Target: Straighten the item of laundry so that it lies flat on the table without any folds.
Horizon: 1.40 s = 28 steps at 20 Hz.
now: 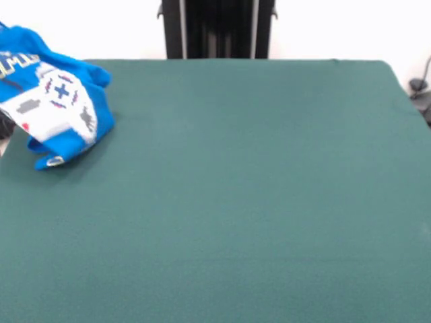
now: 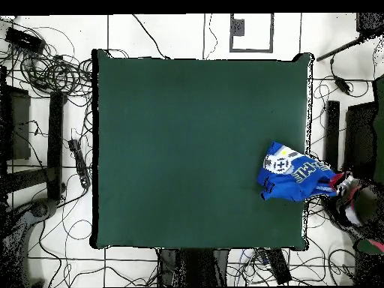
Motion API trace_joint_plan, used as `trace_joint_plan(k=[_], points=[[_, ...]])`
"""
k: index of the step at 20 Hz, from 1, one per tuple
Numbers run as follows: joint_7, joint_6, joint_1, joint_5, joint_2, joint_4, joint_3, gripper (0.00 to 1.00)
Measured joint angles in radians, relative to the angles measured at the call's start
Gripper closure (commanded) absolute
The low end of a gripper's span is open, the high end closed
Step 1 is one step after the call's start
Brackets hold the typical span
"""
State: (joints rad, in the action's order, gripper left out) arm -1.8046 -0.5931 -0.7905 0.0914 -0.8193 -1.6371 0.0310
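The blue T-shirt (image 1: 57, 97) is bunched and folded at the left edge of the green table (image 1: 242, 202) in the front view. Its white lettering and pixelated graphic face up. In the overhead view the shirt (image 2: 292, 174) hangs from the gripper at the table's (image 2: 187, 150) right edge, and one end reaches past the edge. The gripper shows in the overhead view.
The robot's black pedestal (image 1: 217, 29) stands at the table's far side and shows at the bottom of the overhead view (image 2: 196, 266). The robot's gripper (image 2: 354, 204) is at the right edge of the overhead view, holding the shirt. Cables (image 2: 52, 71) cover the floor.
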Motion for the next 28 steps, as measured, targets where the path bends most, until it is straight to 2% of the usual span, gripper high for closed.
trace_joint_plan(k=[14,20,28], points=[[0.001,-0.102,-0.077,0.068,-0.063,0.033,-0.08,1.0],[0.001,-0.25,-0.108,0.101,-0.121,0.08,-0.117,1.0],[0.001,-0.335,-0.104,0.104,-0.179,0.116,-0.134,1.0]])
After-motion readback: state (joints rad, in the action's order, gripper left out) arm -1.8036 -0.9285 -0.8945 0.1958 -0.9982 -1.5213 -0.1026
